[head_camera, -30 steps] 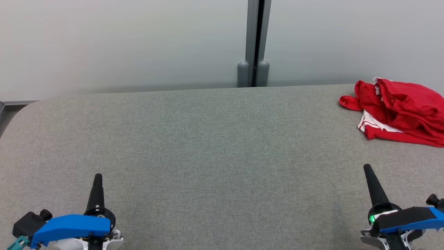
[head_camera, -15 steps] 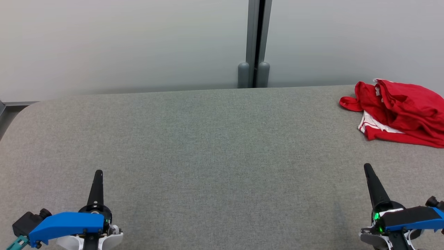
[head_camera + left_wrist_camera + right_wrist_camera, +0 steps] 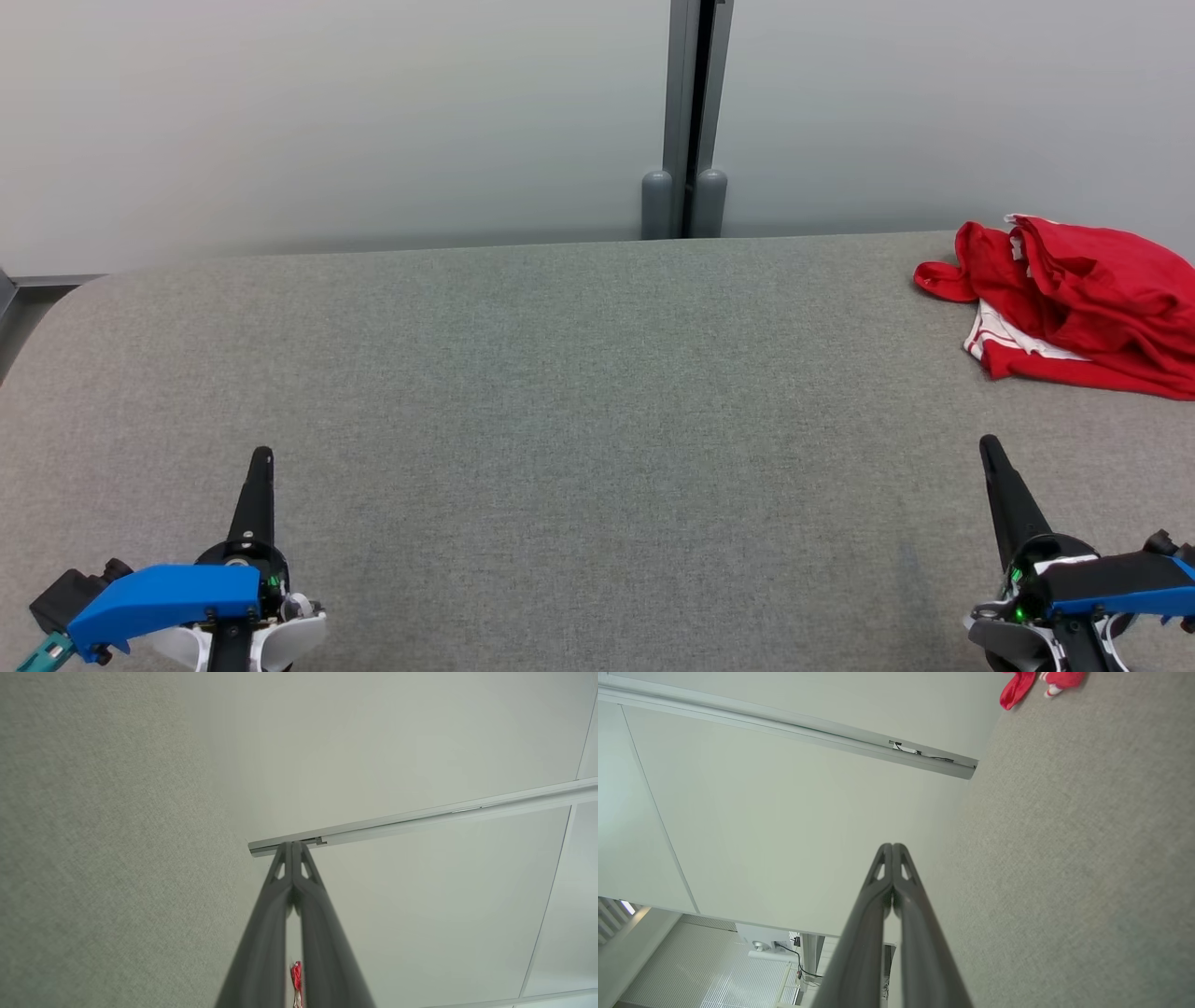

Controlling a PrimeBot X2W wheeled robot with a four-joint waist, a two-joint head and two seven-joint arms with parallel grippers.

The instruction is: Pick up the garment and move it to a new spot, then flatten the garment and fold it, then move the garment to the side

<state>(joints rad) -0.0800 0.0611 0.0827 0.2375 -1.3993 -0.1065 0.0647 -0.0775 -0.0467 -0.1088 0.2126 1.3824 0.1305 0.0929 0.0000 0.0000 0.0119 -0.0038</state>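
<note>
The garment (image 3: 1083, 303) is a crumpled red piece with white trim, lying at the far right of the grey fabric table (image 3: 579, 373), cut by the head view's right edge. A corner of the garment (image 3: 1017, 688) peeks in at the top of the right wrist view. My left gripper (image 3: 262, 455) is at the lower left, shut and empty, far from the cloth. My right gripper (image 3: 985, 442) hovers at the lower right, shut with nothing in it, a short way nearer me than the garment. In each wrist view the fingertips (image 3: 293, 845) (image 3: 892, 847) meet.
A pale partition wall with a grey vertical post (image 3: 688, 112) runs behind the table's far edge. The table's rounded left corner (image 3: 56, 299) drops off to the floor. A broad stretch of grey cloth lies between the two grippers.
Both grippers have barely moved in the head view, with the left one's tip a little higher. The garment has stayed where it was.
</note>
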